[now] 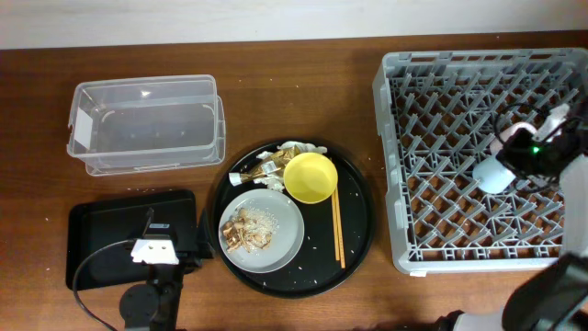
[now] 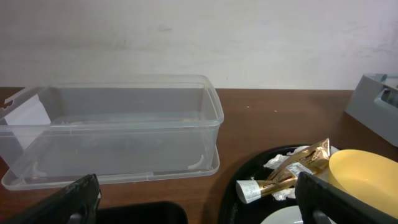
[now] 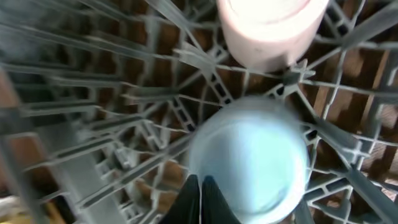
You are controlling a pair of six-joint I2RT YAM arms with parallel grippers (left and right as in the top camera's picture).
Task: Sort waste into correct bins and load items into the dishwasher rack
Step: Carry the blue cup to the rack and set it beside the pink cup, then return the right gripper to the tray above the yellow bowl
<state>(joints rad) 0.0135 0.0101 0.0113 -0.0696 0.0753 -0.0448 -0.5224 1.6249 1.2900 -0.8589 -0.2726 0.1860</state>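
The brown wood-grain counter carries a grey rack with a lattice-grid bottom, a clear tub and a flat black tray. On the round black tray, flecked with white, are a yellow bowl, a pale grey plate of brownish scraps and white rice, a gold-brown wrapper, white napkins and brown chopsticks. The rack's 2 cups are a light-blue cup and a pink cup.

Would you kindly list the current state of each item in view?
Clear tub: upright, empty.
Flat black tray: no waste visible.
Yellow bowl: upright, empty, on round tray.
Plate: holds food scraps and rice.
Chopsticks: lying on round tray.
Napkins and wrapper: piled on round tray.
Pink cup: in rack.
Light-blue cup: at rack grid, blurred.
Left gripper: open, empty.
Right gripper: above light-blue cup, grip unclear.
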